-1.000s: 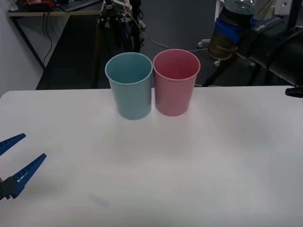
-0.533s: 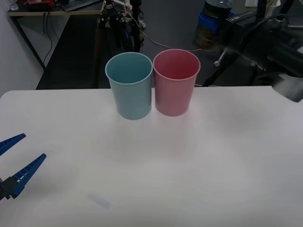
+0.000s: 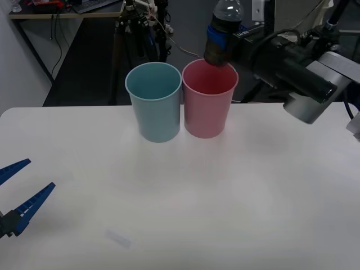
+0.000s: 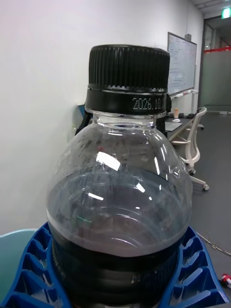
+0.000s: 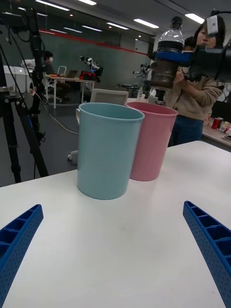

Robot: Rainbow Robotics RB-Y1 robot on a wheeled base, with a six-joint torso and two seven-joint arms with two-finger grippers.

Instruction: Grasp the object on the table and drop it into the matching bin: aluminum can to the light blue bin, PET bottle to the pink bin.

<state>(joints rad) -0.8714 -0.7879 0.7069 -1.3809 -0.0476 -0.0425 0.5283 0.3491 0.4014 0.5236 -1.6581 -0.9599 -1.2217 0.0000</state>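
Note:
The PET bottle (image 3: 223, 28), clear with dark liquid and a black cap, hangs upright just above the far rim of the pink bin (image 3: 208, 104). My right gripper (image 3: 216, 38) is shut on its body, the blue fingers (image 4: 29, 279) wrapping both sides of the bottle (image 4: 120, 192). The light blue bin (image 3: 154, 104) stands touching the pink bin on its left, both on the white table (image 3: 236, 191). In the left wrist view the bottle (image 5: 166, 62) and right gripper (image 5: 169, 56) hover over the pink bin (image 5: 151, 144), beside the light blue bin (image 5: 108, 149). My left gripper (image 3: 14, 194) rests open at the table's left edge.
A black tripod (image 3: 132, 28) stands on the floor behind the bins. A small pale scrap (image 3: 118, 238) lies on the table near the front. The right arm's grey and black links (image 3: 298, 73) reach in over the table's far right.
The right arm has swung left with the bottle, from beyond the table's far right to above the pink bin's rim. The left gripper has not moved.

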